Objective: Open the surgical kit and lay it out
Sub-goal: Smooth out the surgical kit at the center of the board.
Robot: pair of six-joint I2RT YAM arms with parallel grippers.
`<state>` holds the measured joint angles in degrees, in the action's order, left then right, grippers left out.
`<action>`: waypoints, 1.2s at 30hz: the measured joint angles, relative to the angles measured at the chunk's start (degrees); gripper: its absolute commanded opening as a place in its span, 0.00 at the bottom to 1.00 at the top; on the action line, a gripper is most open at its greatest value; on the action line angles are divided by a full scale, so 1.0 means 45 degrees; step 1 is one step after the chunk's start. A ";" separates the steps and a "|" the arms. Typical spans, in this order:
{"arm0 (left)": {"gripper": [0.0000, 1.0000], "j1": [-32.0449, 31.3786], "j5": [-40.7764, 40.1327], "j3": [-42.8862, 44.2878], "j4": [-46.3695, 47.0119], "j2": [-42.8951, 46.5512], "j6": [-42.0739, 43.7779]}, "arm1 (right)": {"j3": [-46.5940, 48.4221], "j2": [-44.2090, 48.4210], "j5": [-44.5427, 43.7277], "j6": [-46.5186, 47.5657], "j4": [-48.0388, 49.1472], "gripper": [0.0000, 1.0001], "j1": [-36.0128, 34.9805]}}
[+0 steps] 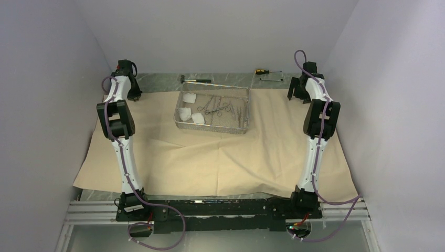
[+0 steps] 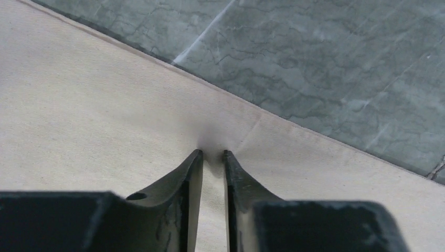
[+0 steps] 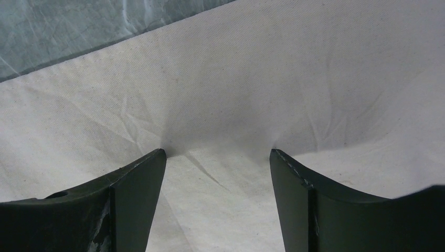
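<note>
We had both arms reached out to the far corners of the cloth (image 1: 210, 157), which lay spread flat over the table (image 2: 325, 63), so the wrap looked opened and the corners were, we judged, being tugged or smoothed square. The left gripper (image 2: 212, 153) pressed its tips into the cloth just inside the far edge. Its jaws stood close together with a narrow slit between them, and the fabric puckered at the tips. Whether a fold was truly caught there, we could not tell. The right gripper (image 3: 218, 152) stood with jaws spread wide and tips down on the cloth, creases fanning out around it and nothing grasped.

The tray (image 1: 210, 128) sat on the far middle of the cloth, between the arms and apart from both. Inside it the gauze (image 1: 190, 97) lay to the left in three white pieces, the clamps (image 1: 218, 107) were tangled in the middle, and the tweezers (image 1: 239, 110) lay along the right. None had been laid out yet. Beyond the cloth, a hammer (image 1: 195, 80) and a screwdriver (image 1: 265, 71) rested on the bare table.
</note>
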<state>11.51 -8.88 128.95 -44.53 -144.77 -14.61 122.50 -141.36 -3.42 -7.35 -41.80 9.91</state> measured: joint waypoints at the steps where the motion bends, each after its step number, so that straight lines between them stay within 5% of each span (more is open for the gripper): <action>1: 0.14 -0.0005 0.0049 -0.0005 0.0010 0.0005 -0.0019 | 0.0005 -0.0005 -0.0024 -0.0039 -0.0005 0.74 -0.0005; 4: 0.00 0.0015 0.0034 -0.0019 -0.0010 0.0010 -0.0005 | 0.0000 -0.0005 -0.0112 -0.0097 -0.0005 0.71 -0.0058; 13: 0.00 0.0160 0.0447 -0.0199 0.0131 0.0112 -0.0068 | 0.0000 -0.0005 -0.0398 -0.0325 0.0029 0.63 -0.0185; 19: 0.00 0.0413 0.1219 -0.0272 0.0272 0.0185 -0.0374 | 0.0005 -0.0005 -0.0578 -0.0495 0.0058 0.78 -0.0209; 23: 0.00 0.0534 0.1593 -0.0189 0.0223 0.0180 -0.0743 | 0.0335 -0.0189 -0.0622 -0.0529 -0.0053 0.77 -0.0185; 27: 0.00 0.0573 0.1826 -0.0175 0.0233 0.0170 -0.1025 | 0.0845 -0.0495 -0.0544 -0.0554 -0.0199 0.59 -0.0185; 34: 0.00 0.0656 0.2341 -0.0238 0.0447 0.0160 -0.1258 | 0.1141 -0.0690 -0.0529 -0.0665 -0.0180 0.00 -0.0262; 36: 0.00 0.0690 0.2492 -0.0248 0.0515 0.0160 -0.1302 | 0.1277 -0.0758 -0.0612 -0.0690 -0.0262 0.00 -0.0248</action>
<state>14.61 2.33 127.83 -42.22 -144.05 -20.47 128.25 -144.77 -6.17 -10.46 -42.98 8.80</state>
